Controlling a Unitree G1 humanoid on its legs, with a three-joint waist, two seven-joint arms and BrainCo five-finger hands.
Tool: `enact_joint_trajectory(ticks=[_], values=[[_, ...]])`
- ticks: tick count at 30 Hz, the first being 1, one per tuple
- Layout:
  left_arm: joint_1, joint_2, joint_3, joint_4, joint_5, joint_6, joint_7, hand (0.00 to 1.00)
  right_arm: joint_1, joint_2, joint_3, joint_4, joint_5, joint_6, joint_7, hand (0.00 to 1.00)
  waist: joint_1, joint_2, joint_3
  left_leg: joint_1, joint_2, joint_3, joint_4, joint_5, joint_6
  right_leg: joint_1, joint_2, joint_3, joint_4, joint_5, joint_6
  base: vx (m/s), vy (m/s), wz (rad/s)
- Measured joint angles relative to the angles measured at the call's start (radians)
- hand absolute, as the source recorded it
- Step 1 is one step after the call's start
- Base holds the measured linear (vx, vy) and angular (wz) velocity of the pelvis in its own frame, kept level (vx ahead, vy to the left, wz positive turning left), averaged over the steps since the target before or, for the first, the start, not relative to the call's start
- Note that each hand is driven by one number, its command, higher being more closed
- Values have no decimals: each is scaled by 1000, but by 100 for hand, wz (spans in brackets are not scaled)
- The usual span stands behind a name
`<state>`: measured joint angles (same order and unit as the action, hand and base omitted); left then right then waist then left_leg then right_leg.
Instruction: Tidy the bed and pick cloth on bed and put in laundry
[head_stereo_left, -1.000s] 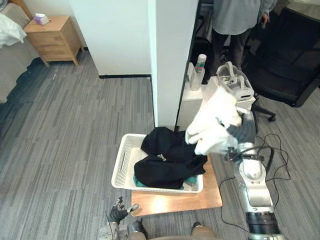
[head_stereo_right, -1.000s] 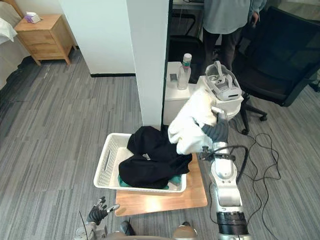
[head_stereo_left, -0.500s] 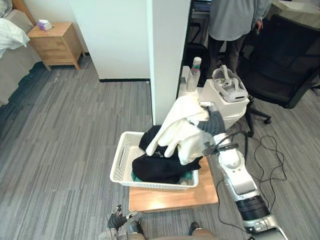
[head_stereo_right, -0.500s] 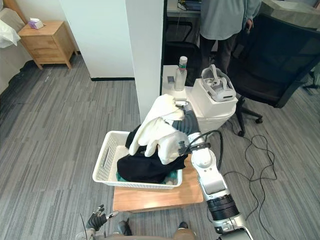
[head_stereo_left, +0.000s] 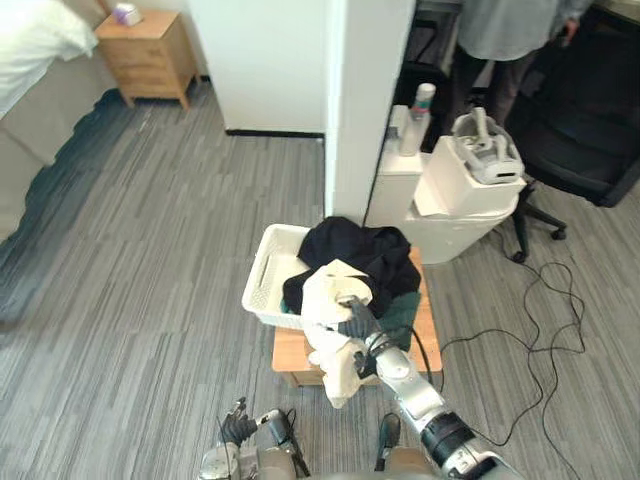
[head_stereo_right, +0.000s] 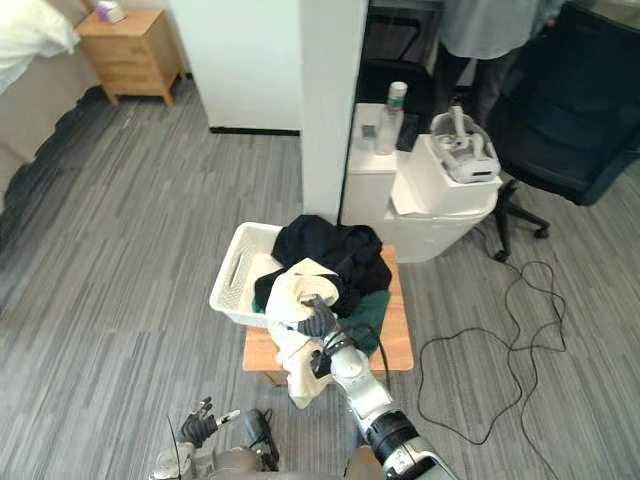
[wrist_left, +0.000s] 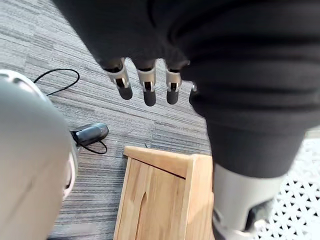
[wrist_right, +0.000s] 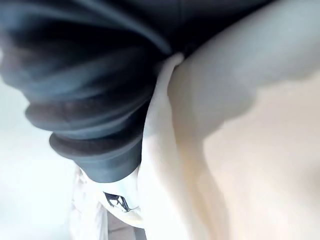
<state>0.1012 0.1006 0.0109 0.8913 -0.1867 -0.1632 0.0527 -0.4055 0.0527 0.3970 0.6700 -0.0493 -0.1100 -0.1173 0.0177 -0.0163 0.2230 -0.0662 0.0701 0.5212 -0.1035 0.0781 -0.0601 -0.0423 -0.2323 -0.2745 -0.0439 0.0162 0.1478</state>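
Observation:
A white laundry basket (head_stereo_left: 266, 282) stands on a low wooden platform (head_stereo_left: 294, 352) and holds black clothes (head_stereo_left: 357, 254) over something green. A cream cloth (head_stereo_left: 334, 292) lies on the basket's near side and hangs down past the platform's front edge (head_stereo_right: 299, 382). My right hand (head_stereo_left: 357, 319) sits on this cloth at the basket's front; its wrist view shows the dark cover pressed into the cream cloth (wrist_right: 240, 150). My left hand (head_stereo_left: 238, 429) hangs low near the floor, left of the platform. Its straight fingers (wrist_left: 145, 82) are open and hold nothing.
A white pillar (head_stereo_left: 371, 100) rises just behind the basket. To its right are a white cabinet (head_stereo_left: 452, 205) with a bottle (head_stereo_left: 422, 103) and a headset (head_stereo_left: 487, 157), a black office chair (head_stereo_left: 590, 120) and a standing person (head_stereo_left: 510, 40). A bed (head_stereo_left: 35, 70) and nightstand (head_stereo_left: 150, 50) lie far left.
The camera has shifted. My right hand has come down with the cream cloth from above the basket to its front edge, and the cloth now drapes over the black clothes and platform.

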Motion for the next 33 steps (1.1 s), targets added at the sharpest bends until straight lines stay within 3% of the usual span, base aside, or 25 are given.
enact_joint_trajectory(ticks=[3, 5, 9, 12, 16, 18, 21, 22, 25, 30, 33], values=[[-8, 2, 1, 0, -6, 0, 13, 0, -113, 21, -20, 38, -1, 2, -15, 100, 12, 6, 13, -45, -6, 1, 0, 0, 0, -36, -7, -2, -10, 2, -3, -8, 56, 14], [-27, 4, 1, 0, -19, 0, 15, 0, -168, 21, -45, 58, -1, 3, -18, 100, 29, -1, 25, -62, -8, 0, 0, 4, 3, -52, -9, -4, -9, 19, -26, 18, 39, 19], [-65, 5, 3, 1, -21, -1, 16, 0, -290, 16, -95, 101, -4, 10, -38, 100, 29, -7, 62, -87, -3, -7, 0, 28, 12, -76, -8, -21, 18, 49, -62, 19, 13, 18], [-101, 9, 4, 2, -33, -2, 17, 0, -405, -9, -138, 122, -36, 11, -57, 100, 31, -8, 95, -117, 1, -15, 1, 47, 25, -105, -5, -23, 20, 107, -64, 36, -8, 6], [-138, 12, 32, 2, -39, -8, 19, 0, -505, -71, -172, 142, -43, 12, -59, 100, 49, -2, 121, -149, 22, -15, 7, 87, 35, -138, 18, -18, 15, 126, -54, 55, -38, -6], [-154, 14, 40, 2, -39, -16, 20, 0, -544, -96, -197, 143, -43, 21, -63, 100, 50, 0, 150, -149, 23, -16, 7, 133, 3, -137, 22, -12, 10, 130, -59, 67, -55, -11], [-165, 14, 40, 2, -48, -21, 19, 0, -599, -142, -218, 145, -44, 31, -82, 100, 46, 19, 182, -149, 33, -11, 6, 138, 1, -144, 28, 4, 5, 131, -60, 31, -44, -15], [-165, 14, 40, 3, -53, -22, 19, 0, -616, -157, -225, 145, -43, 31, -89, 0, 47, 26, 187, -156, 35, -3, 5, 138, 1, -157, 32, 14, 7, 133, -62, 9, -27, -17], [-166, 13, 40, 5, -60, -22, 19, 0, -630, -189, -234, 149, -43, 31, -101, 0, 44, 40, 199, -166, 44, 0, 1, 138, 1, -175, 45, 27, 7, 135, -64, -3, -27, -15], [-167, 12, 38, 6, -60, -22, 19, 0, -624, -187, -211, 158, -77, 33, -102, 0, 21, 41, 200, -158, 67, 3, 0, 138, 1, -175, 69, 35, 7, 133, -66, -4, -41, -9], [-172, 10, 35, 5, -59, -22, 21, 0, -520, -187, -163, 37, -113, 39, -101, 0, 19, 40, 199, -139, 79, 7, 0, 137, 0, -161, 80, 37, 8, 123, -77, -3, -40, -12]])
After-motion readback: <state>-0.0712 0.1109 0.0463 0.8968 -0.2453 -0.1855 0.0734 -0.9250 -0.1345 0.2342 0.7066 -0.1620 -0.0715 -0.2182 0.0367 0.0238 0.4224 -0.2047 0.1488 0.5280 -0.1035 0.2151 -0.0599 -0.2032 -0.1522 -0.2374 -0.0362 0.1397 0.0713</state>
